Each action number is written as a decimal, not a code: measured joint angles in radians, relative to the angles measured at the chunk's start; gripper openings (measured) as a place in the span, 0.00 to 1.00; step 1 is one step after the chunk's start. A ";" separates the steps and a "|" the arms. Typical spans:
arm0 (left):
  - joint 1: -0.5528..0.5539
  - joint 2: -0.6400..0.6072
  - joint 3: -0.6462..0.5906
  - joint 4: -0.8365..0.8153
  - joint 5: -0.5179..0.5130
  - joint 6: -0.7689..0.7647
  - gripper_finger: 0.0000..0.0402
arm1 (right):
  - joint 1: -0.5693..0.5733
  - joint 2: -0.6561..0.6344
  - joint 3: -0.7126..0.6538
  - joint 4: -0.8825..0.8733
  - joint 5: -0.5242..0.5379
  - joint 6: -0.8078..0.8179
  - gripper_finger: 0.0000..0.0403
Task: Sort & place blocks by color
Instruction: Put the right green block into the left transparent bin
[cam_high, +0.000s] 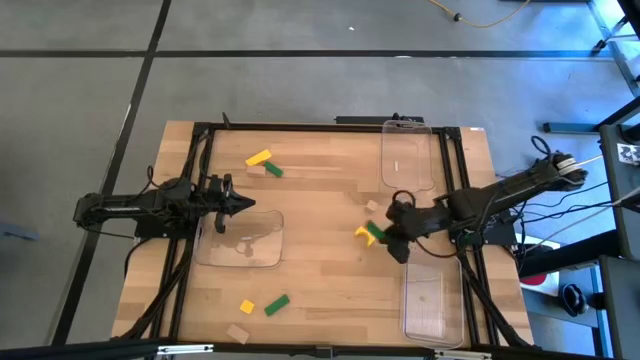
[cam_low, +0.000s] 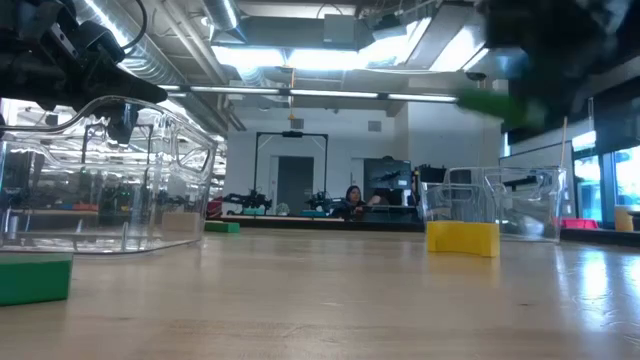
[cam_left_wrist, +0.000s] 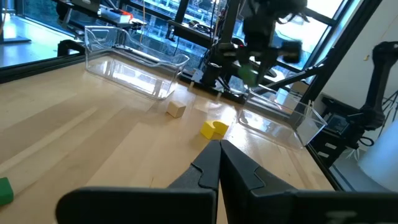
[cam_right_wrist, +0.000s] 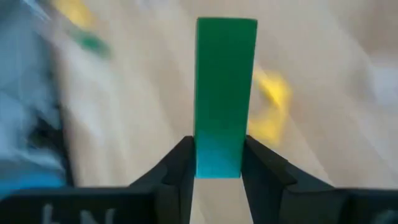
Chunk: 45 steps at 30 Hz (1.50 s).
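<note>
Green and rectangular, a small wooden block (cam_right_wrist: 225, 93) sits pinched between the two dark fingers of the right gripper (cam_high: 383, 236), held up off the pale wooden table (cam_high: 320, 270) right of centre. Just beside it on the table lies a yellow curved block (cam_high: 363, 233), with a plain tan block (cam_high: 373, 206) near it on the far side. The left gripper (cam_high: 243, 204) hangs over the clear plastic tray (cam_high: 240, 240) at the left, its fingers pressed together and holding nothing. Far left of centre lie a yellow block (cam_high: 258, 158) and a green one (cam_high: 272, 170); at the near edge are another yellow (cam_high: 246, 307), green (cam_high: 276, 304) and tan block (cam_high: 237, 333). Two more clear trays stand on the right, one far (cam_high: 407, 155), one near (cam_high: 432, 298).
</note>
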<state>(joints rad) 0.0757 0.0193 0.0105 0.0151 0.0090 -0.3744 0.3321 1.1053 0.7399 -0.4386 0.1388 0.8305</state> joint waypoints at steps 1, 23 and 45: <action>0.000 0.000 0.000 0.000 0.000 0.000 0.00 | -0.001 -0.018 -0.033 0.113 0.015 -0.015 0.26; 0.000 0.000 0.000 0.132 -0.122 -0.339 0.00 | -0.081 -0.041 -0.158 0.890 0.078 -0.234 0.26; -0.024 0.506 0.343 0.329 -0.162 -0.008 0.01 | -0.082 -0.041 -0.156 0.897 0.078 -0.262 0.26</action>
<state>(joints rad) 0.0514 0.5251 0.3535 0.3441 -0.1532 -0.3821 0.2504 1.0645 0.5835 0.4588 0.2173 0.5682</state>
